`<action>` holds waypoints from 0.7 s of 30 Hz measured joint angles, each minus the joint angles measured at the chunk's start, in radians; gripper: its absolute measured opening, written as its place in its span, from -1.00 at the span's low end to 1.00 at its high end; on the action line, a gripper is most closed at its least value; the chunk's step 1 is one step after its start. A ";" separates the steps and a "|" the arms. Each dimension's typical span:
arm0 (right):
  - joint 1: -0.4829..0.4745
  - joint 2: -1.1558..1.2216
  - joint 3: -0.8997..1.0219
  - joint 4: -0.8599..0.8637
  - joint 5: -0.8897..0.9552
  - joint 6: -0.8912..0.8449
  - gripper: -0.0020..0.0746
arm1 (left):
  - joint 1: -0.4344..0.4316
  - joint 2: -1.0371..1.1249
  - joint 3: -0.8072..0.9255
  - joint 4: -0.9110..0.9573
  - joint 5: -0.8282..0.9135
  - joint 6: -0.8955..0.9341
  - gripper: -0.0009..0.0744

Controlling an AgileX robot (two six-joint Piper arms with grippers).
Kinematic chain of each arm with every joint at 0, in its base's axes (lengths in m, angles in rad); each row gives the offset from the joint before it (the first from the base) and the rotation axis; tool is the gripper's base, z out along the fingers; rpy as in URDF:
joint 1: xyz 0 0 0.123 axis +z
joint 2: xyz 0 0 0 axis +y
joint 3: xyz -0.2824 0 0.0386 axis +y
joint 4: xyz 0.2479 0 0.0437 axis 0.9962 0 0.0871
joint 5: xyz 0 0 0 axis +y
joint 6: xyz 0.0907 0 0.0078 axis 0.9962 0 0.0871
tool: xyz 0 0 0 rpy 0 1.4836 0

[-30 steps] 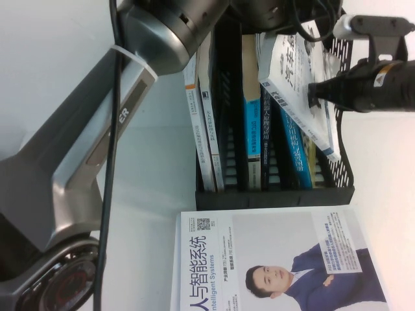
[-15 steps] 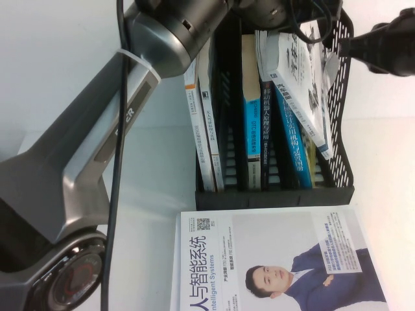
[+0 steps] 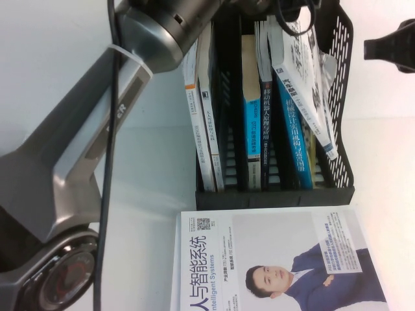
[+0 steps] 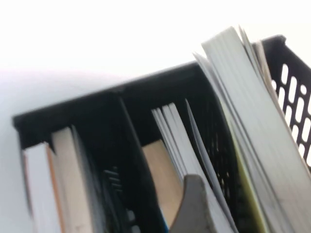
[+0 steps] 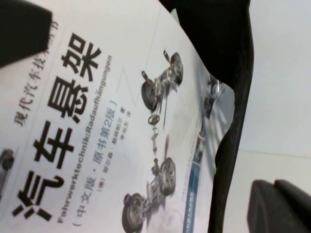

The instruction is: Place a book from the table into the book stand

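Observation:
The book [image 3: 303, 68], white with a grey suspension drawing and black title, stands tilted in the right slot of the black book stand [image 3: 272, 197], leaning on the blue-spined books. My left gripper [image 3: 277, 9] hangs over the stand's far end above the book's top edge; in the left wrist view one finger [image 4: 194, 204] shows beside the book's page block [image 4: 262, 121], apart from it, jaws open. My right gripper [image 3: 369, 46] is shut and empty, off to the right of the stand. The right wrist view shows the book's cover [image 5: 112, 121], the stand wall [image 5: 235, 97] and the gripper [image 5: 282, 206].
A white-and-blue book with a man in a suit [image 3: 279, 259] lies flat on the white table [image 3: 155, 149] in front of the stand. Other books [image 3: 253, 116] fill the stand's left and middle slots. My left arm [image 3: 78, 162] spans the left side.
My right gripper has moved off the book's cover and pulled away to the right. The book still leans at an angle in the right slot.

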 joint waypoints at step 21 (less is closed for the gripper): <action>0.000 -0.039 0.183 0.222 0.061 -0.256 -0.96 | 0.012 -0.135 -0.006 0.071 0.160 0.025 -0.14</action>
